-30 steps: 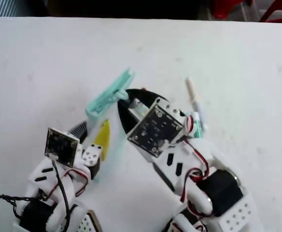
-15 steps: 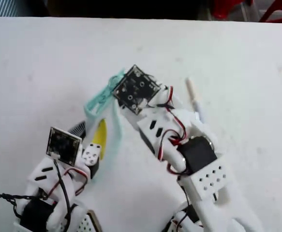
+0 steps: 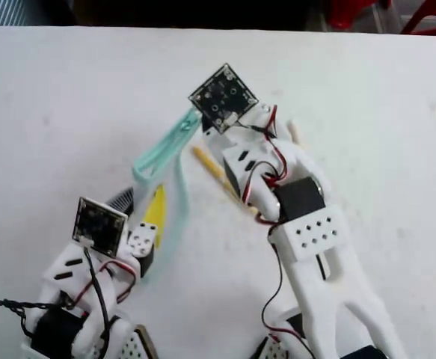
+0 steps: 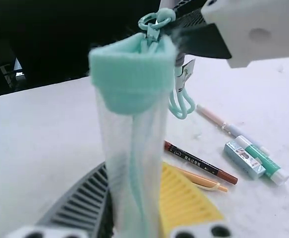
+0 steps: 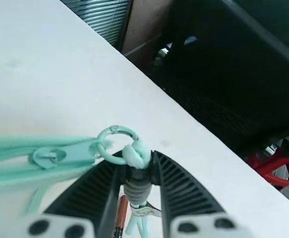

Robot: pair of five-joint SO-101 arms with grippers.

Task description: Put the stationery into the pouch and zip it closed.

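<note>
Teal pouch (image 3: 164, 146) is held upright between the grippers, its zipper edge up off the white table (image 3: 68, 97), running diagonally from lower left of centre up to centre of the high view. Left gripper (image 3: 141, 200), lower left: grey and yellow fingers clenched on the pouch's near end, with the fabric passing between them in the left wrist view. Right gripper (image 5: 138, 164), just above centre in the high view: black ridged fingers clenched on the zipper pull cord (image 5: 137, 154), which hangs from a ring (image 5: 115, 129) linked to the zipper slider (image 5: 65, 155) at the pouch's far end. Stationery is outside the pouch, on the table beside it: brown pencil (image 4: 201, 162) and orange pen (image 4: 200, 180) side by side just beside the pouch; teal block (image 4: 241, 158) touching a green-and-white stick (image 4: 262, 158) farther out; pink pen (image 4: 211, 116) apart from these. In the high view the orange pen lies right of the pouch, partly under the right arm.
</note>
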